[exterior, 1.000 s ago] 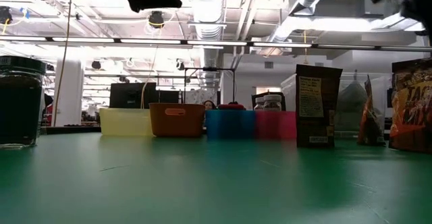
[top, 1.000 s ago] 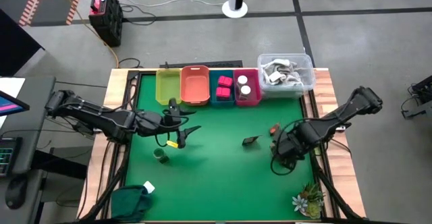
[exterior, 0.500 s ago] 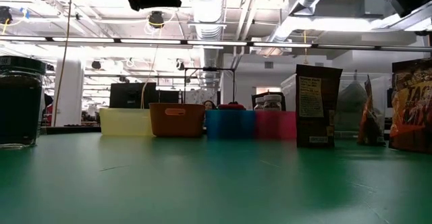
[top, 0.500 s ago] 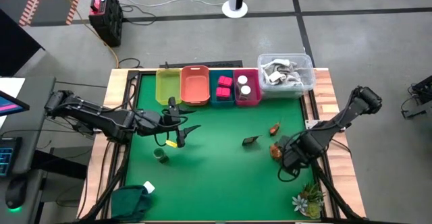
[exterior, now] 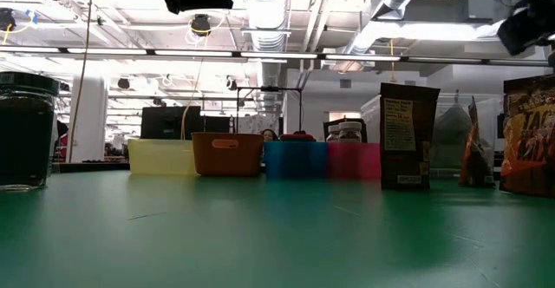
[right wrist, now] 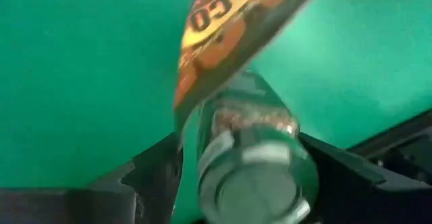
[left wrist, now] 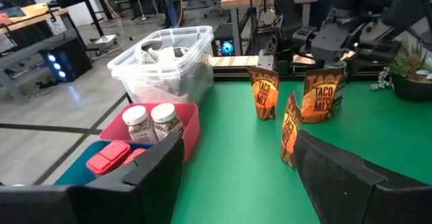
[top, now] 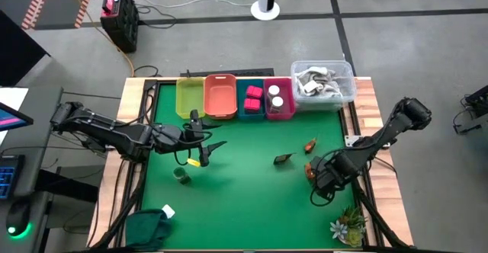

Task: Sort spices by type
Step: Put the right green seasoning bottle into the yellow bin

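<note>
Jar under the open right claw, low at the mat's right side

Small jar (right wrist: 253, 163) between the right gripper's (top: 319, 186) open fingers, a taco pouch (right wrist: 229, 28) just beyond it; two more pouches (top: 283, 159) standing mid-mat; dark green jar (top: 181, 176) left of centre; left gripper (top: 215, 147) hung open near the bins (top: 219, 97), holding nothing.

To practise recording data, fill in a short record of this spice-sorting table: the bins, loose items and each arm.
empty bins: yellow bin, orange bin
blue bin: pink-red boxes
pink bin: white-capped jars
loose on mat: three taco pouches, dark green jar, small jar
left gripper: fingers open, above the mat near the dark green jar
right gripper: lowering, fingers open around a small jar, over a pouch
</note>
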